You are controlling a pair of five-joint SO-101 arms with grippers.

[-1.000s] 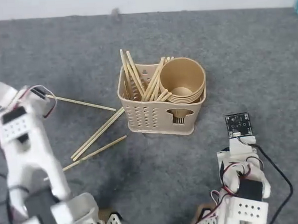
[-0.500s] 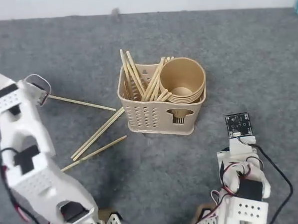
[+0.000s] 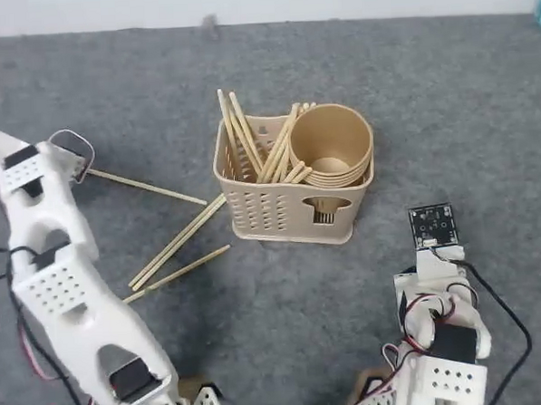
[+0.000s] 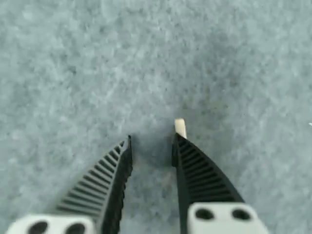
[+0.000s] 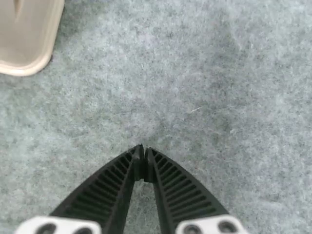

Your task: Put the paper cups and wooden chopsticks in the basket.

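The beige slotted basket [image 3: 288, 197] stands mid-table and holds stacked paper cups [image 3: 331, 145] and several wooden chopsticks [image 3: 249, 136] leaning upright. More chopsticks lie on the carpet to its left: one long one [image 3: 147, 188], a pair [image 3: 177, 242] and a single one [image 3: 174, 275]. My left gripper [image 3: 76, 158] is at the far-left end of the long chopstick. In the left wrist view the gripper [image 4: 152, 141] is open, low over the carpet, with the chopstick end [image 4: 180, 127] poking out just past one fingertip. My right gripper [image 5: 144, 150] is shut on nothing, near the table's front right.
Grey carpet covers the table. A corner of the basket [image 5: 24, 34] is in the right wrist view, well away from the shut fingers. The right arm's base [image 3: 441, 339] sits at the front right. Open carpet lies behind and right of the basket.
The left arm has stretched out toward the far left and brought its gripper down to the end of the long chopstick. The right arm has stayed still.
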